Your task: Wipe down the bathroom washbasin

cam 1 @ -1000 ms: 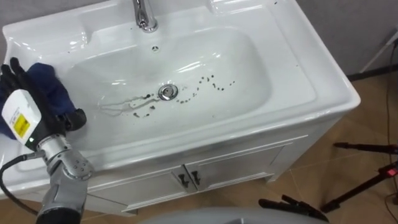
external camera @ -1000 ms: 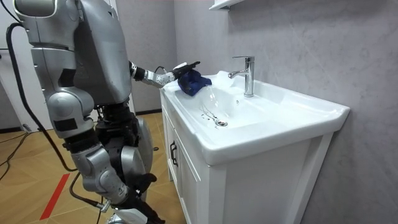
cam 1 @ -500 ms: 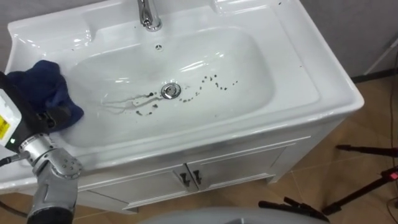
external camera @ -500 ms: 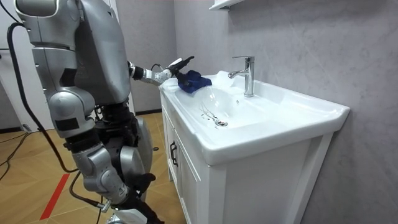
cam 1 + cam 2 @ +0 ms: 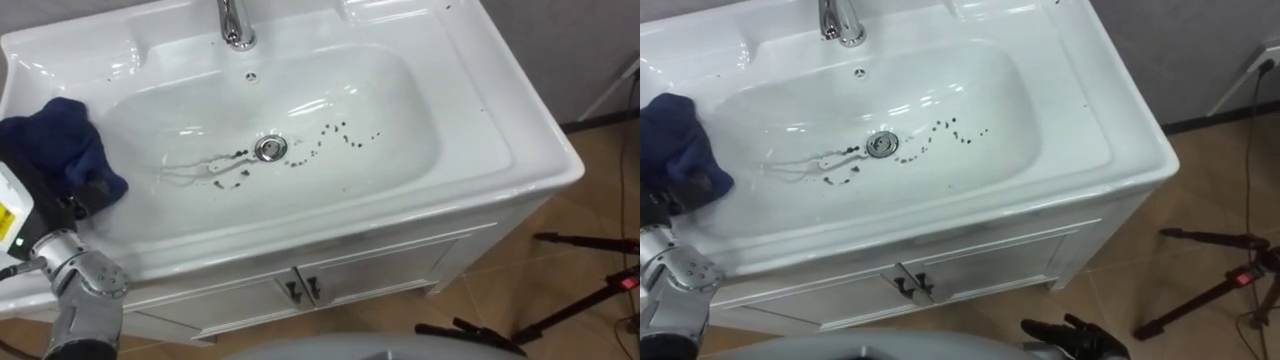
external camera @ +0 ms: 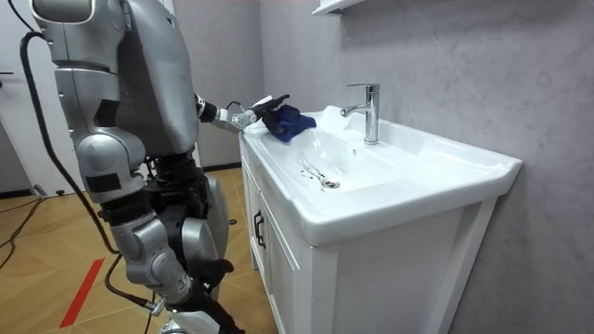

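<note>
The white basin (image 5: 500, 110) has dark specks (image 5: 335, 135) scattered to the right of its drain (image 5: 268, 148) and smears to the drain's left. A dark blue cloth (image 5: 60, 140) lies bunched on the basin's left rim. My left hand (image 5: 25, 215) is at the cloth's near edge, its dark thumb against the cloth. In the room view the left hand (image 6: 260, 107) reaches from my body to the cloth (image 6: 290, 122), and its fingers point out above and beyond it. I stand in front of the vanity.
A chrome tap (image 5: 234, 25) rises at the back of the basin. Below the rim are the white cabinet doors (image 5: 300, 290). Black tripod legs (image 5: 580, 240) spread over the wooden floor at the right.
The left hand drew back toward my left. Its fingers tipped upward half a second ago and now point lower again. The cloth stays on the rim.
</note>
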### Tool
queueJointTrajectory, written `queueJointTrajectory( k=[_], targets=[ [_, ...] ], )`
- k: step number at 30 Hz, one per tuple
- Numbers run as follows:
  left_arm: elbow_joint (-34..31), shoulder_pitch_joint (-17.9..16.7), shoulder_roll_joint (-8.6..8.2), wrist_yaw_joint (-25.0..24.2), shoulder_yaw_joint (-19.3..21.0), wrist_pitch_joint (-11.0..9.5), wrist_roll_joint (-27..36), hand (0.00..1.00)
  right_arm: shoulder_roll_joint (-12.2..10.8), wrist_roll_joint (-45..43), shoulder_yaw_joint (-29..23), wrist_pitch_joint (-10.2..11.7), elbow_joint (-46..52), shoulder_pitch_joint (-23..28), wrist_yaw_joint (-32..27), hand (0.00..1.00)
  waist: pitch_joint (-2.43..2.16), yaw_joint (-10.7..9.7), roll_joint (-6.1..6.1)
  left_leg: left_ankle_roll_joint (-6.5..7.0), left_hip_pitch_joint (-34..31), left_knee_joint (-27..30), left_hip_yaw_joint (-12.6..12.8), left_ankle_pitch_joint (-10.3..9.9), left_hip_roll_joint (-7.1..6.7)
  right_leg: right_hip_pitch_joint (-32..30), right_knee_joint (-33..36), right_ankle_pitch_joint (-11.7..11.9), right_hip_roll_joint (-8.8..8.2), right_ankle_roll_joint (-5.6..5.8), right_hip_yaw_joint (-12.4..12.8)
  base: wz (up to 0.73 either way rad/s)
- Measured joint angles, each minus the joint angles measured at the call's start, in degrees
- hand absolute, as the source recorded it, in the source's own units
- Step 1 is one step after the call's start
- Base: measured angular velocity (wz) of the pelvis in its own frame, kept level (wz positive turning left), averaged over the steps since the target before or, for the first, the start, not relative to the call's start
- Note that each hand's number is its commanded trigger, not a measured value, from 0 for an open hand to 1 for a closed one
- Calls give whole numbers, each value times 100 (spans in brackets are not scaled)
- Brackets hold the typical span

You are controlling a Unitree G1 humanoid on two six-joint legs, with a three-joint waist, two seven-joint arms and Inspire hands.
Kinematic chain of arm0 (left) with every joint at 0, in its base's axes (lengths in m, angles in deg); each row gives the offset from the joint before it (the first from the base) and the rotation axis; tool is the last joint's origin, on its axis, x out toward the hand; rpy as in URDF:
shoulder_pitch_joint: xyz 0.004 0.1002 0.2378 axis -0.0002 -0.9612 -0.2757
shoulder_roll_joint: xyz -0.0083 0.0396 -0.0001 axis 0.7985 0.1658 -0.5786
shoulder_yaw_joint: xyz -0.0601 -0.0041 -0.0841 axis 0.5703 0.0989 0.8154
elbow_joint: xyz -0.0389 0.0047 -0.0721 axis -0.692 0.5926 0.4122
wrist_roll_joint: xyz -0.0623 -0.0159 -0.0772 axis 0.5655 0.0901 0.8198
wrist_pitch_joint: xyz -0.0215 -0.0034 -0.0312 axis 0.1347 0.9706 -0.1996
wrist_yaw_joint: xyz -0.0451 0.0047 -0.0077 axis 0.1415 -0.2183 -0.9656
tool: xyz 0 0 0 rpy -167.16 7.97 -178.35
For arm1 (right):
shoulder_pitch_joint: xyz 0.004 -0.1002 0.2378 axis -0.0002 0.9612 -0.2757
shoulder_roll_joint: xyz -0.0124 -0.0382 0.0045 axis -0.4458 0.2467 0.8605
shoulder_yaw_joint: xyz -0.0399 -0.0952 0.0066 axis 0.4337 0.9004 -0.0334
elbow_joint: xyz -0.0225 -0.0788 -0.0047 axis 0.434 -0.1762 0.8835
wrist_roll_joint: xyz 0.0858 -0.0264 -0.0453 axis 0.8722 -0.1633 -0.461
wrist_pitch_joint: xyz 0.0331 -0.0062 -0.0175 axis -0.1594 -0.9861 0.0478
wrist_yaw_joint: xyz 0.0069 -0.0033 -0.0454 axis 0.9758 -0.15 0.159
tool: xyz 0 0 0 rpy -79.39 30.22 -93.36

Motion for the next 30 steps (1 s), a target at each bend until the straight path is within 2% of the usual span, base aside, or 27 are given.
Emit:
queueJointTrajectory(
  k=[6, 8, 13, 20, 23, 27, 28, 29, 30],
  targets=[
    [159, -44, -27, -132, -125, 62, 51, 0, 41, 11, 0, -199, -25, -47, 12, 0, -26, -4, 12, -2, 13, -17, -15, 0, 4, 2, 6, 0, 12, 0, 3, 0],
    [213, -48, -28, -133, -138, 59, 50, 0, 53, 9, 1, -230, -27, -57, -2, 0, -41, -4, 25, -2, 21, -21, -14, 0, 4, 1, 8, 0, 13, 0, 5, 0],
    [268, -52, -26, -134, -154, 51, 75, 0, 64, 1, 1, -247, -28, -64, -15, 0, -44, -7, 28, -6, 24, -21, -24, 3, 5, 2, 5, 0, 17, -1, 6, 0],
    [354, -28, -26, -134, -205, 51, 679, 0, 51, 142, 5, -409, -41, -79, -147, 0, -47, -10, 25, -6, 100, -9, -29, 3, 2, 83, -4, 0, 11, -1, 1, 0],
    [421, -12, -27, -132, -205, 51, 776, 0, 49, 223, 5, -493, -43, -86, -211, 0, -60, -14, 21, -6, 120, -9, -21, 3, 2, 96, -2, -1, 12, -2, 3, -1],
    [461, -12, -26, -124, -205, 51, 774, 0, 47, 236, 0, -494, -42, -99, -236, 0, -67, -18, 23, -6, 150, -16, -21, 3, 1, 121, 0, -1, 10, -2, 4, 0],
    [471, -12, -26, -124, -205, 51, 774, 4, 47, 236, 0, -494, -42, -99, -239, 0, -69, -18, 25, -6, 160, -16, -21, 3, 1, 133, -1, -1, 11, -2, 4, 0],
    [489, -12, -27, -125, -205, 50, 774, 18, 47, 232, 0, -493, -44, -98, -241, 0, -69, -18, 25, -6, 177, -18, -23, 3, 1, 155, -6, -1, 11, -2, 3, 0],
    [516, -12, -27, -126, -205, 48, 774, 24, 48, 226, -1, -493, -45, -98, -241, 0, -70, -16, 26, -6, 214, -28, -24, 3, 1, 188, -13, -4, 12, -3, 3, 0]
  ],
)
